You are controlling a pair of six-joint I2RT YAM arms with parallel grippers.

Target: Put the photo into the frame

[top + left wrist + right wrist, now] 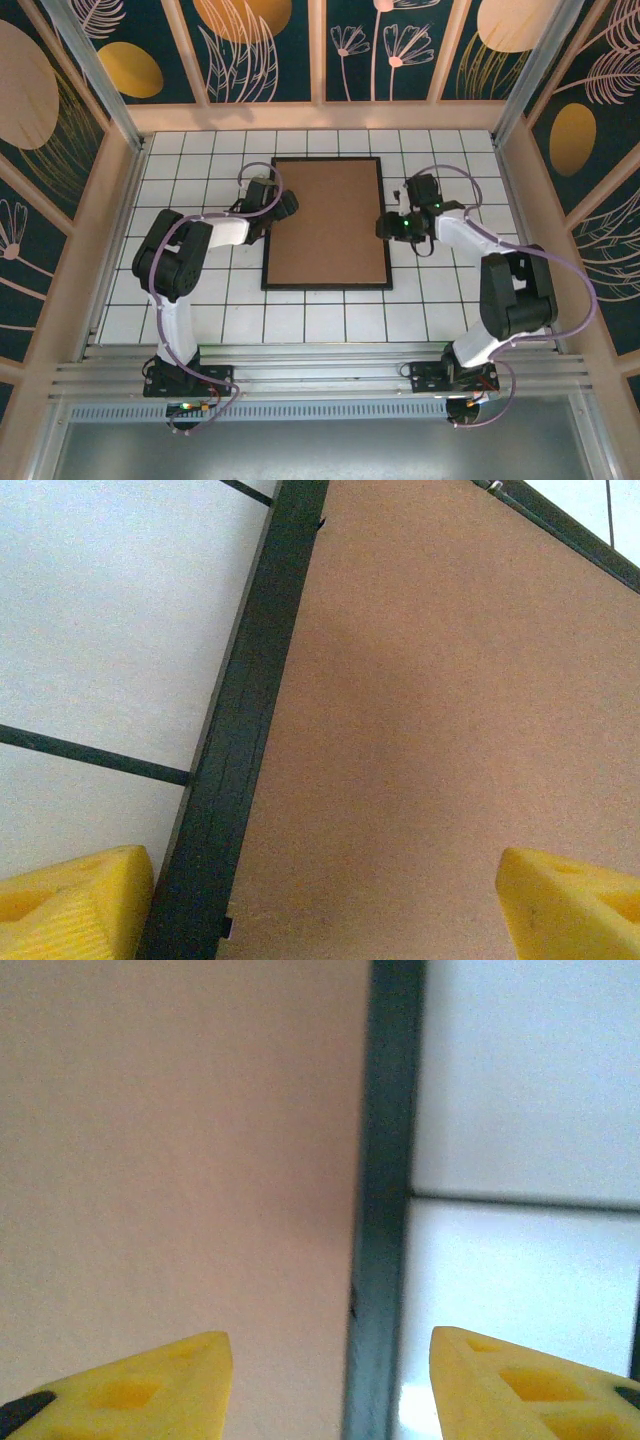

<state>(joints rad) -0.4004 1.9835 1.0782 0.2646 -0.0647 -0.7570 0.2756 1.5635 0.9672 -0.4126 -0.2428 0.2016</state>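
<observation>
The frame [268, 232] lies flat on the tiled table, its narrow black rim around a plain brown backing board [328, 220]. The photo is hidden. My left gripper [286, 206] hangs over the frame's left edge. It is open, and its yellow fingertips [75, 902] stand either side of the rim [240, 750] and the board [430, 730] without touching them. My right gripper [386, 226] is at the frame's right edge, also open. In the right wrist view the gripper [330, 1385] straddles the rim [385, 1210], with one tip over the board [180, 1160] and the other over white tile.
White tiles with dark grout [200, 165] surround the frame on all sides. Wooden rails and patterned wall panels [330, 115] close in the table at the back and sides. The arm bases are bolted to a metal rail [320, 375] at the near edge.
</observation>
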